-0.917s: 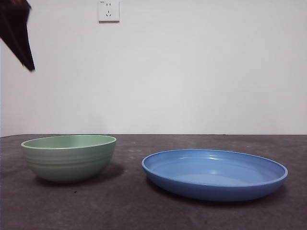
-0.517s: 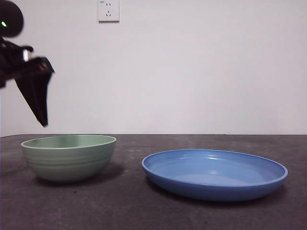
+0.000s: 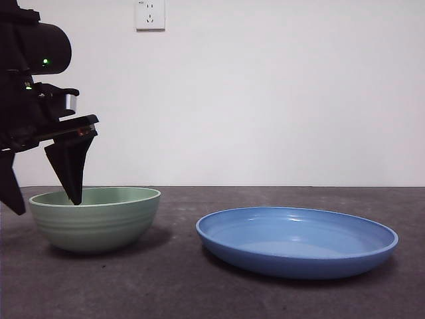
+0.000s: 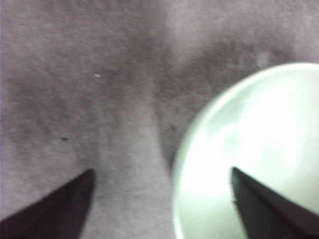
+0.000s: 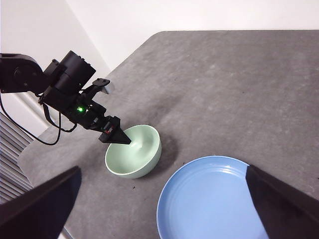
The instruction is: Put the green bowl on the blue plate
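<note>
The green bowl [image 3: 96, 219] stands upright on the table's left side, and the blue plate [image 3: 297, 240] lies to its right with a gap between them. My left gripper [image 3: 46, 205] is open and straddles the bowl's left rim, one jaw inside the bowl and the other outside it. The left wrist view shows the bowl [image 4: 259, 144] under one jaw of the left gripper [image 4: 162, 170]. My right gripper [image 5: 162, 169] is open and empty, high above the bowl [image 5: 134, 152] and the plate [image 5: 214, 199], looking down on the left gripper [image 5: 117, 135].
The dark grey table [image 3: 199, 292] ends close behind the left arm [image 5: 70, 94], and a black cable [image 5: 30, 134] hangs in a loop from the arm. A wall socket [image 3: 151, 14] sits on the white wall behind.
The left arm has come down from the top left corner and slightly rightward. Its jaws now reach the bowl's rim. Bowl and plate have not moved.
</note>
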{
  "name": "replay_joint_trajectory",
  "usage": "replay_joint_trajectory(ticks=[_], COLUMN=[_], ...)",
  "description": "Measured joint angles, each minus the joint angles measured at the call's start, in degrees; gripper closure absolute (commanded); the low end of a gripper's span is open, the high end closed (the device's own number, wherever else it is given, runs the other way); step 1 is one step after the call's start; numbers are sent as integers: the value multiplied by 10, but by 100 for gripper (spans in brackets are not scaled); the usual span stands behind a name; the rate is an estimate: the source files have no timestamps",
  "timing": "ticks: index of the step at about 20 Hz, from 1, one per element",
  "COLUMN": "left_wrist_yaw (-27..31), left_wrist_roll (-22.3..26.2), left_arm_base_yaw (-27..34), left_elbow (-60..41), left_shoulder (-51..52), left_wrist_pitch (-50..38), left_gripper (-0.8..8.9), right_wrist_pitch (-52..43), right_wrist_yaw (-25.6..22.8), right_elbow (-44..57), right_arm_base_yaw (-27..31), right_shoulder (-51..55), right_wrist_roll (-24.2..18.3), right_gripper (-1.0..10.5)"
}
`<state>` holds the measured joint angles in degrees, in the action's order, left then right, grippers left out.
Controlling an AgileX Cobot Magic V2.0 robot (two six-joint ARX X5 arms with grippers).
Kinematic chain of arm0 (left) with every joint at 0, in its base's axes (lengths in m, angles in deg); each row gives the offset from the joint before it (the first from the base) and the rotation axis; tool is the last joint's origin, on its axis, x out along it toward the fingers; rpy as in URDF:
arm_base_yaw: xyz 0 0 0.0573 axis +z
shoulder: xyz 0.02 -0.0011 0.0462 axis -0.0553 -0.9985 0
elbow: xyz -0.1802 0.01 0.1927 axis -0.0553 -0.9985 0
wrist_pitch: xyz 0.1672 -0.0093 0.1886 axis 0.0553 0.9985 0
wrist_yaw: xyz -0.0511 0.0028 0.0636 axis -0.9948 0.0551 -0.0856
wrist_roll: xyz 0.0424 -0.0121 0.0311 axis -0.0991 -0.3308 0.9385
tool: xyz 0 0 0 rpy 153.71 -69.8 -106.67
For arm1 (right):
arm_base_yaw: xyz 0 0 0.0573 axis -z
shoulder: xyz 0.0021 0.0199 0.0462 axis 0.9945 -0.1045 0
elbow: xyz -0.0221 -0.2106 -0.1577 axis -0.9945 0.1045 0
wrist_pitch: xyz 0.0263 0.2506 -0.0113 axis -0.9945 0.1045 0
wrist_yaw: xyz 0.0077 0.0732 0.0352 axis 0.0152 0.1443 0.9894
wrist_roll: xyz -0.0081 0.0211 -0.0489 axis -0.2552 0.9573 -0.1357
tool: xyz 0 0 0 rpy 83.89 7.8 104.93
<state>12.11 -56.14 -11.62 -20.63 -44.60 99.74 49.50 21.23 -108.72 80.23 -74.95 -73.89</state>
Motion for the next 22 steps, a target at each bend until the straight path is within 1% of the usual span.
replay_joint_trajectory(ticks=[1, 3, 6, 9, 10, 15, 18, 22], left_wrist_yaw=[-1, -1, -2, -2, -2, -2, -2, -5], left_wrist_roll=[0, -1, -2, -2, -2, -9, -13, -35], left_arm_base_yaw=[-5, -12, -16, -16, -16, -16, -17, -44], left_elbow=[0, 0, 0, 0, 0, 3, 39, 136], left_shoulder=[0, -1, -8, -20, -22, -22, -22, -22], left_wrist_pitch=[0, 0, 2, 4, 3, -1, 56, 146], left_gripper=[455, 523, 571, 769, 800, 799, 799, 799], right_wrist_pitch=[0, 0, 0, 0, 0, 0, 0, 0], right_wrist_yaw=[-1, -1, -2, -2, -1, -2, -2, -2], right_elbow=[0, 0, 0, 0, 0, 0, 0, 0], right_arm_base_yaw=[0, 0, 0, 0, 0, 0, 0, 0], right_shoulder=[0, 0, 0, 0, 0, 0, 0, 0], right_wrist_roll=[0, 0, 0, 0, 0, 0, 0, 0], right_gripper=[340, 340, 340, 340, 340, 340, 340, 340])
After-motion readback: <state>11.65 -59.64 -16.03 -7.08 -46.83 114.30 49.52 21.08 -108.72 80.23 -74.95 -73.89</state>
